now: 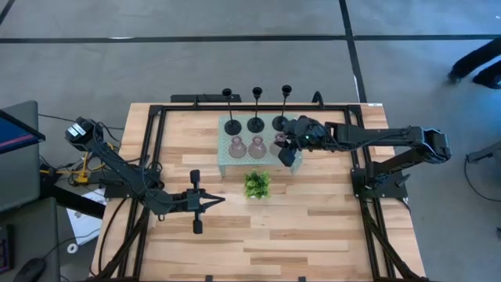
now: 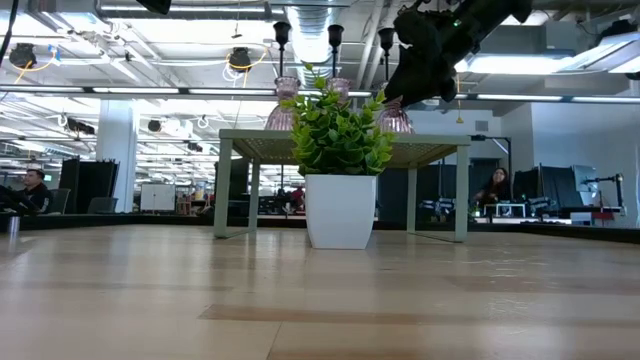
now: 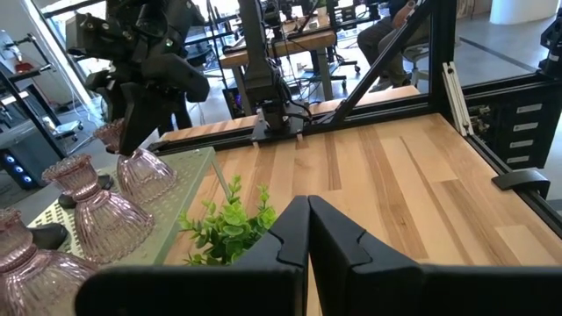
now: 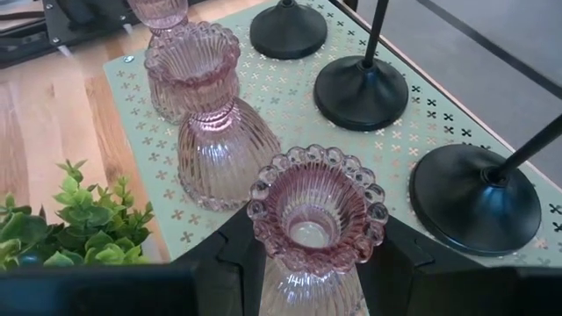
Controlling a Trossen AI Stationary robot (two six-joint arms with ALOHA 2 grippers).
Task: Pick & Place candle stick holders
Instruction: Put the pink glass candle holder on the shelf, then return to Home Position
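Six holders stand on the green stand (image 1: 225, 160), the right gripper (image 4: 309, 263) at the nearest glass one.

Three black holders (image 4: 362, 91) line the far row and three pink glass holders (image 4: 213, 132) the near row. The right jaws sit apart, one on each side of the end glass holder (image 4: 314, 230), which stands upright between them. The plant (image 1: 256, 185) is beside those jaws, off the stand. The left gripper (image 1: 220, 200) waits near the plant, jaws together.
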